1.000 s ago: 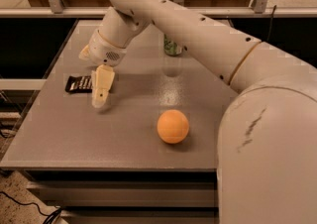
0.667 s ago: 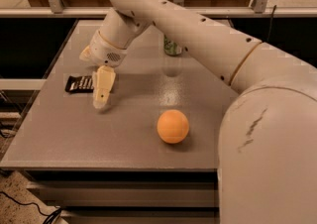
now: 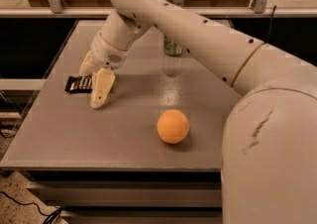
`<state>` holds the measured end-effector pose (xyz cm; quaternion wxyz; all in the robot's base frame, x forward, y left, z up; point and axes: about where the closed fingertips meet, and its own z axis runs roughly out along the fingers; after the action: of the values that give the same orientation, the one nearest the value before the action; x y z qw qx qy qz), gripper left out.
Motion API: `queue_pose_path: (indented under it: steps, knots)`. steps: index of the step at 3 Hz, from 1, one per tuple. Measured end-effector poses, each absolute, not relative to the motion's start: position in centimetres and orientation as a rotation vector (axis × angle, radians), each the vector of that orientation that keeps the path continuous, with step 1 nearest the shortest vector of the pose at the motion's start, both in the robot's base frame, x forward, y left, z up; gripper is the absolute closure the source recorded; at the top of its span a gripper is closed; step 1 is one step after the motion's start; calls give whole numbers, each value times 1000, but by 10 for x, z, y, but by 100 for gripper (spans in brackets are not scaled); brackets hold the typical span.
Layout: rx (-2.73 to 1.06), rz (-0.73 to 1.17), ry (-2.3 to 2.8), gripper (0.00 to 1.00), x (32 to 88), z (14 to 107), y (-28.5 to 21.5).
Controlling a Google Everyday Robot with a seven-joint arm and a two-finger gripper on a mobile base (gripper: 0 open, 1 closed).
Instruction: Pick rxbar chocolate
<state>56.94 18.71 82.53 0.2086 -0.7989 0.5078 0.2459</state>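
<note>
The rxbar chocolate [image 3: 78,84] is a flat black bar lying on the grey table [image 3: 124,134] near its left edge. My gripper [image 3: 89,87] is down at the bar's right end, pointing at the table. It is open, with one pale finger [image 3: 101,87] on the near side of the bar's end and the other finger [image 3: 87,63] on the far side. The bar's right end is hidden behind the near finger. I cannot tell whether the fingers touch the bar.
An orange ball [image 3: 173,126] sits on the table right of centre, towards the front. A green drink can [image 3: 172,47] stands at the back, partly hidden by my arm [image 3: 198,34]. A railing runs behind the table.
</note>
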Motion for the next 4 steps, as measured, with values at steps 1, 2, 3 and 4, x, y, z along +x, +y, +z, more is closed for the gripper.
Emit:
queue_pose_path:
  steps: [1, 2, 3, 4]
  knots:
    - [-2226, 679, 1413, 64, 569, 827, 186]
    - [-2226, 679, 1412, 88, 569, 832, 186]
    - [-2226, 679, 1412, 100, 569, 832, 186]
    - [-2241, 652, 1385, 100, 571, 845, 187]
